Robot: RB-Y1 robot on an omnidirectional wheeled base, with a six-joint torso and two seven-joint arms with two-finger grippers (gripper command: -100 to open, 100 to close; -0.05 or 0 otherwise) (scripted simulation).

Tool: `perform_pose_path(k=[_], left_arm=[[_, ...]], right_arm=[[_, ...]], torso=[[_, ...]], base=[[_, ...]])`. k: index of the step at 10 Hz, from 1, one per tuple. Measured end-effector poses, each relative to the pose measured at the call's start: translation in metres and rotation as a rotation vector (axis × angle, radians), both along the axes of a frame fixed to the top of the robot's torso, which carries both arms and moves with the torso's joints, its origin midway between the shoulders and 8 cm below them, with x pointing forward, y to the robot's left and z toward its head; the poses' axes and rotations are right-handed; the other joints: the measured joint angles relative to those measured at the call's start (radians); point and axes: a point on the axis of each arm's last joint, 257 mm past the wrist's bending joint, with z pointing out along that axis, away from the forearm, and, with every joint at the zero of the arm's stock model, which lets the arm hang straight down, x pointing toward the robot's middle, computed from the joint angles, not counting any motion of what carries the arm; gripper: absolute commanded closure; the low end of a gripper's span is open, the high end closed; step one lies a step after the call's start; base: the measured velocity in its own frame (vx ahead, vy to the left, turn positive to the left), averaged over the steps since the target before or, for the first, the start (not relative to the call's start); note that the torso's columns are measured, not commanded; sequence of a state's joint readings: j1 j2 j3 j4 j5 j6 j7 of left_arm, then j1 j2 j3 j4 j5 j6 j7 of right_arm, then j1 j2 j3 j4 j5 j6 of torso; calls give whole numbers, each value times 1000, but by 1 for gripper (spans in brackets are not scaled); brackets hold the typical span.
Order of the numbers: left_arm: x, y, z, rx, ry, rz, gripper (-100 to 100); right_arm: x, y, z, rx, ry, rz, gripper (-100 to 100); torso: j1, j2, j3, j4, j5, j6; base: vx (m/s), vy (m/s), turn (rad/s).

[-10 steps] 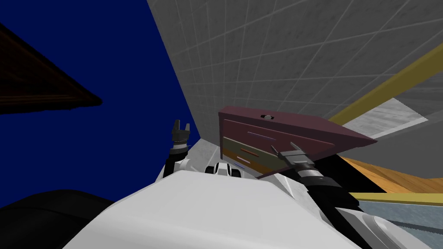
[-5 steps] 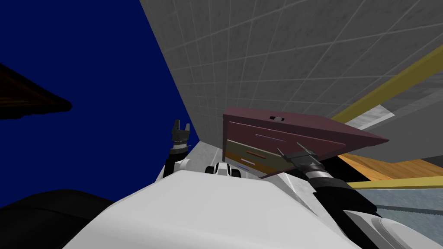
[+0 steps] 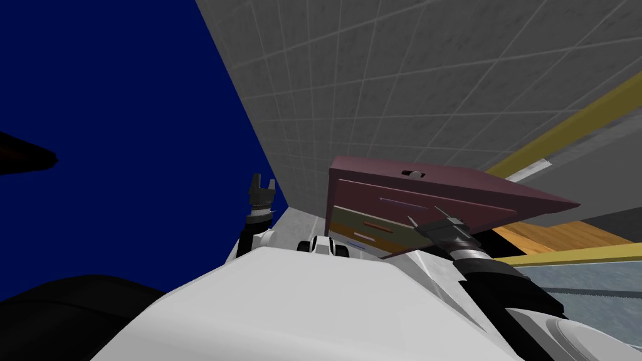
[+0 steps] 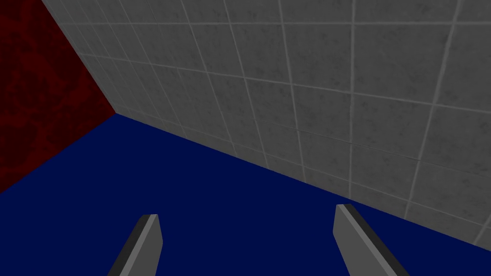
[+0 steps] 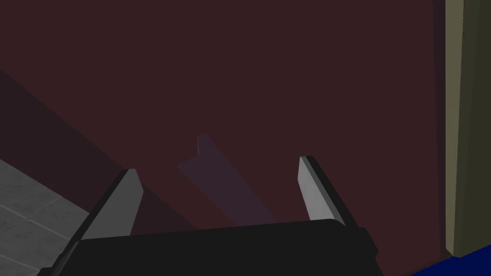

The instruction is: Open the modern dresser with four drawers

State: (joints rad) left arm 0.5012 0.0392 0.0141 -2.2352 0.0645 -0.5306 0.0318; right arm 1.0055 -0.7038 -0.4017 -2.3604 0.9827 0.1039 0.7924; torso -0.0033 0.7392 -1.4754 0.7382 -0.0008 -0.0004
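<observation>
Two end effectors, both spread | right end effector right of centre in head view, at the maroon dresser | purplish handle of top drawer lies between its fingers, contact unclear | left end effector left of centre, before blue wall

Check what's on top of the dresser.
One small dark and grey item sits on the maroon top of the dresser; too small to identify. The open right claw is at the drawer fronts, covering none of the top.

Left tool, right tool — fingers apart
</observation>
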Motion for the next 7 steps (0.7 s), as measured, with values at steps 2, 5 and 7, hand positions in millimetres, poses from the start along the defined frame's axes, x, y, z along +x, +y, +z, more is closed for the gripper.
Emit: perform_pose_path(k=[2,5,7], left_arm=[[0,0,0,0,0,0,0],[0,0,0,0,0,0,0],[0,0,0,0,0,0,0]], right_arm=[[-1,0,2,-2,0,0,100],[-1,4,11,-13,-14,5,100],[-2,11,10,-10,-8,19,100]], torso=[[0,-1,-1,-1,0,0],[4,7,6,-1,-4,0],[4,-1,0,-1,-1,0]], base=[[40,1,1],[-173,26,-67],[-146,36,-41]])
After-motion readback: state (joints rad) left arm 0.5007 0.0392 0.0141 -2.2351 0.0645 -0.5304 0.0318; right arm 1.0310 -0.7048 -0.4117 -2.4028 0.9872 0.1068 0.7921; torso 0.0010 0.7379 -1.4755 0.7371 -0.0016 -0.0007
